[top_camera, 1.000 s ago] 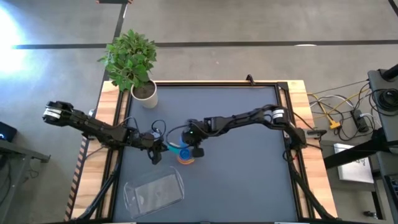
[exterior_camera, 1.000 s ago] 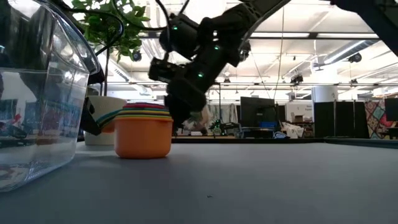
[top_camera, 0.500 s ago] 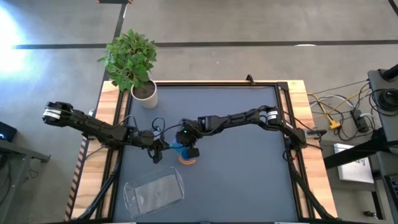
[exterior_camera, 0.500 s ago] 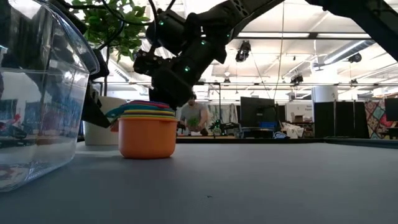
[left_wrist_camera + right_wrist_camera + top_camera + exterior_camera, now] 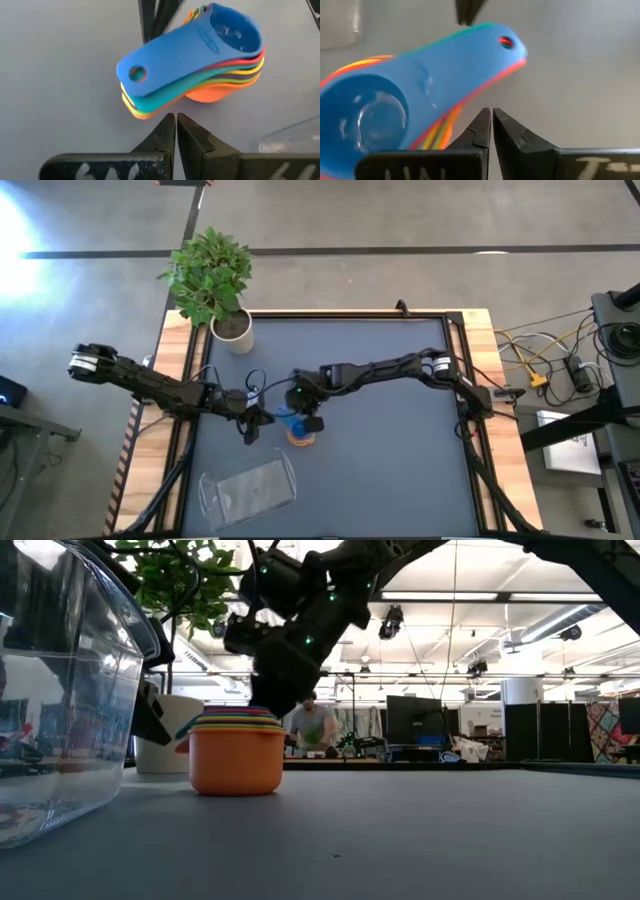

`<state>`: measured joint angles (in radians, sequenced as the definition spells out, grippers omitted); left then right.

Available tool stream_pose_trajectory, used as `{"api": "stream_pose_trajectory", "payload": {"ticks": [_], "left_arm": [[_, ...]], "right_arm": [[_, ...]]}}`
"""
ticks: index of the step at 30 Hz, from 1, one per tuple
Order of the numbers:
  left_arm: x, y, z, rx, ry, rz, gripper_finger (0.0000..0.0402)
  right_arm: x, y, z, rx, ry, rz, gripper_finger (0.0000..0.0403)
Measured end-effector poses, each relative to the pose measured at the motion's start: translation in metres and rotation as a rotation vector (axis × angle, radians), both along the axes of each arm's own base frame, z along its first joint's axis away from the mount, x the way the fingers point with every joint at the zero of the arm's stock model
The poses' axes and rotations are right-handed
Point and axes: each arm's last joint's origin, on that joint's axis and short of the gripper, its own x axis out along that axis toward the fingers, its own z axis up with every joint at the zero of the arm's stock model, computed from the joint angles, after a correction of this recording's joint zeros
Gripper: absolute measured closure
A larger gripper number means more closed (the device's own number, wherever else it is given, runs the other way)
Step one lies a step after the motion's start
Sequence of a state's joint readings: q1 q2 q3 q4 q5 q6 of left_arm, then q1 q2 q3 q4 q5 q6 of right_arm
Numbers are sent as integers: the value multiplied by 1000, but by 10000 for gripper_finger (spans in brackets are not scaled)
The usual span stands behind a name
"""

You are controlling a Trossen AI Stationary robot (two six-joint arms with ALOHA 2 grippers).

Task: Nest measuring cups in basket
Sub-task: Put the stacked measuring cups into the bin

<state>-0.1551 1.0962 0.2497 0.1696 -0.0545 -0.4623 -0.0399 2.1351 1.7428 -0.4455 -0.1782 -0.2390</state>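
Observation:
The measuring cups (image 5: pixel 297 430) stand nested in one stack (image 5: pixel 237 752) on the dark table, left of centre. The orange cup is at the bottom and the blue one (image 5: pixel 227 32) on top, with the handles fanned toward my left arm. My left gripper (image 5: pixel 253 425) is shut, its tips (image 5: pixel 176 120) just at the handles' ends. My right gripper (image 5: pixel 306 420) is shut too and hangs over the stack, its tips (image 5: pixel 491 114) beside the blue handle (image 5: pixel 470 55). The clear basket (image 5: pixel 247 485) sits empty near the table's near edge. My left gripper's shut fingertips (image 5: pixel 167 122) slant down at the lower edge of the fanned handles (image 5: pixel 150 107), from the table's left. Whether they touch I cannot tell. My right gripper's shut fingertips (image 5: pixel 482 117) point down beside the handles' long edge (image 5: pixel 465 102). Touch cannot be told either.
A white plant pot (image 5: pixel 233 330) with a leafy plant stands at the table's far left corner. The basket's wall (image 5: pixel 70 690) fills the low view's left side. Wooden rails (image 5: pixel 180 440) border the table. People and screens show in the room behind.
My right gripper has risen a little. The tilted upper cups have settled level in the stack. My left gripper has stayed at the handles.

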Motion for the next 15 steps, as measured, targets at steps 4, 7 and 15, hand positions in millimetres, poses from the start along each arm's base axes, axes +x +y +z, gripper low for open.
{"api": "stream_pose_trajectory", "payload": {"ticks": [4,7,15], "left_arm": [[-1,0,0,-52,15,25,402],[3,-2,10,-60,32,27,402],[15,-3,53,107,228,11,400]], "right_arm": [[-6,-1,10,-39,31,-62,394],[-11,4,17,-40,44,-64,394],[-33,23,38,-177,29,-141,394]]}}
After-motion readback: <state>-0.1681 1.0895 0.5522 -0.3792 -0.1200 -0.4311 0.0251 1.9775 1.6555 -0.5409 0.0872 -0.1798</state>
